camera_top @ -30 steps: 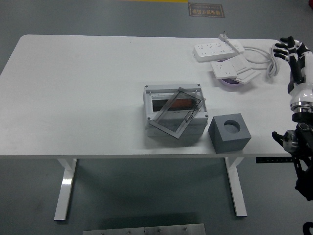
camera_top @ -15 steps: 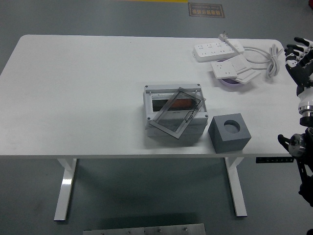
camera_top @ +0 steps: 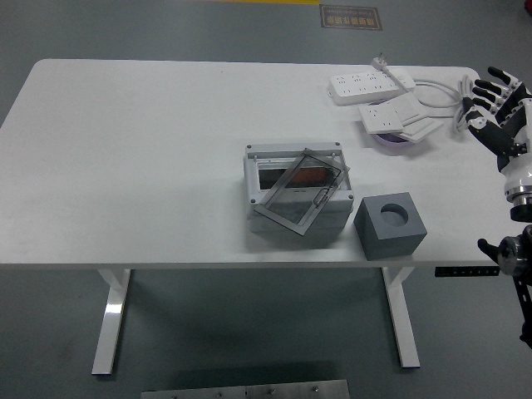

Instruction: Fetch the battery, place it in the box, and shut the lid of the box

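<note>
while the right hand (camera_top: 497,106) has swung back inward at 3 o'clock, fingers spread, empty | box (camera_top: 297,194) lid (camera_top: 300,198) ajar — closing pending

- The white table (camera_top: 125,166) stands on white legs over a grey floor (camera_top: 208,332).
- A grey box (camera_top: 295,193) sits near the table's front edge, its clear lid (camera_top: 299,197) lying askew across the top.
- Just right of it is a grey block (camera_top: 390,224) with a round hole.
- At the far right corner lie white power strips (camera_top: 370,82) with cables (camera_top: 445,96).
</note>
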